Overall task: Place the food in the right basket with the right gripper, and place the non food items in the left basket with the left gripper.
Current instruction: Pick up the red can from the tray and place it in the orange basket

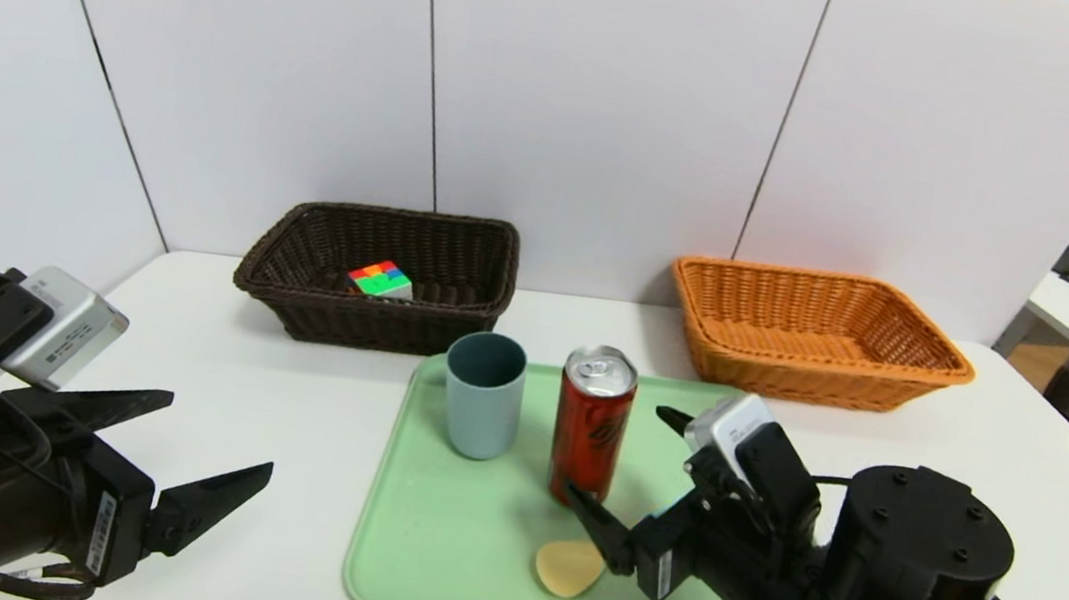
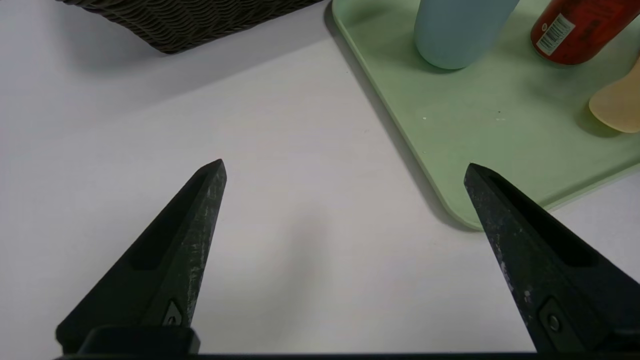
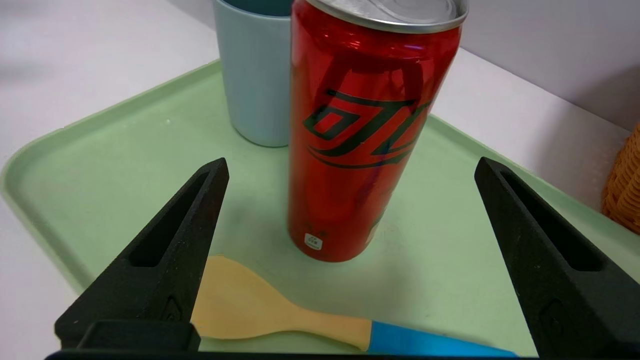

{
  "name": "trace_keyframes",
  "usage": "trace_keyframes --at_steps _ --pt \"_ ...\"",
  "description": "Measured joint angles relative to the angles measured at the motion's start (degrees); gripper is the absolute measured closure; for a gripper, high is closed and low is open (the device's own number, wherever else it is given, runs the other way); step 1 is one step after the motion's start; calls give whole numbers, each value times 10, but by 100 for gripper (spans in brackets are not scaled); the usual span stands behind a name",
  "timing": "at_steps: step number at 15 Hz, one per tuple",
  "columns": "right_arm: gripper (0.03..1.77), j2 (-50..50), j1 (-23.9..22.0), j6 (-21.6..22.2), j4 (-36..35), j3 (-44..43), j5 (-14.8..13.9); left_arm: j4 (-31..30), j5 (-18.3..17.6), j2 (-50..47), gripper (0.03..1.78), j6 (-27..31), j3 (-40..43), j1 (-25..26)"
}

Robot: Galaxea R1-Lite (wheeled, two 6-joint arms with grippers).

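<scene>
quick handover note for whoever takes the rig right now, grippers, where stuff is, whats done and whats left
Right gripper: open, low over the green tray, above the yellow spoon, not touching it.
Left gripper: open, empty, parked over the table left of the tray.
On the tray: can and blue-grey cup upright, yellow spoon lying near the can.
Done: puzzle cube is in the dark brown basket.
Left: can into the orange basket, which has nothing visible in it; cup and spoon into the brown basket.
</scene>
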Motion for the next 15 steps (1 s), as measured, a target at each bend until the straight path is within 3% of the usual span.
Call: trace_keyframes --at_steps 7,15 --pt "11 43 -28 -9 -1 -43 20 0 0 -2 12 0 4 1" --pt "10 70 -37 -28 6 -88 22 0 0 -2 12 0 8 0"
